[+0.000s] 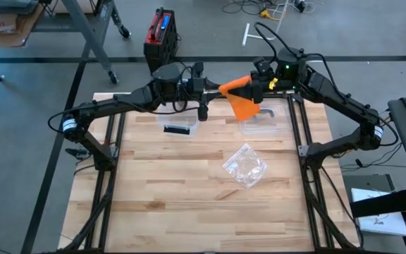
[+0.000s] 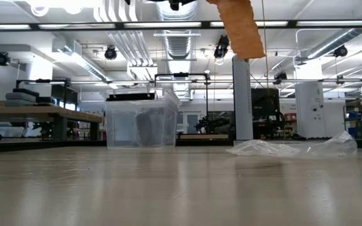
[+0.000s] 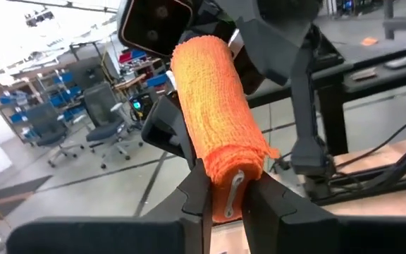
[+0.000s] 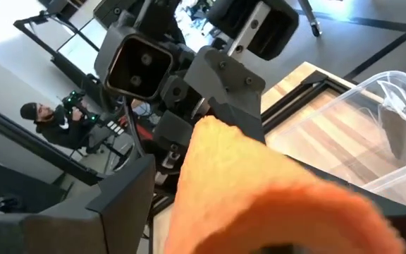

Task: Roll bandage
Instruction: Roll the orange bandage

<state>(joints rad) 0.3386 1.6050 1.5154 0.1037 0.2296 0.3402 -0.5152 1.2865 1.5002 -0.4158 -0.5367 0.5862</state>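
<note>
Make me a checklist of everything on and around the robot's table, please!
Surface: wooden table, mostly bare.
Job's things: orange bandage held in the air between both arms, a loose tail hanging down.
Clutter: clear plastic box, crumpled plastic bag, small dark object.
Grippers: left gripper shut on the bandage roll's end; right gripper at the other end, fingers spread beside it.
Cables: loose cables on the floor behind the table.
Surroundings: workshop; a person behind.
</note>
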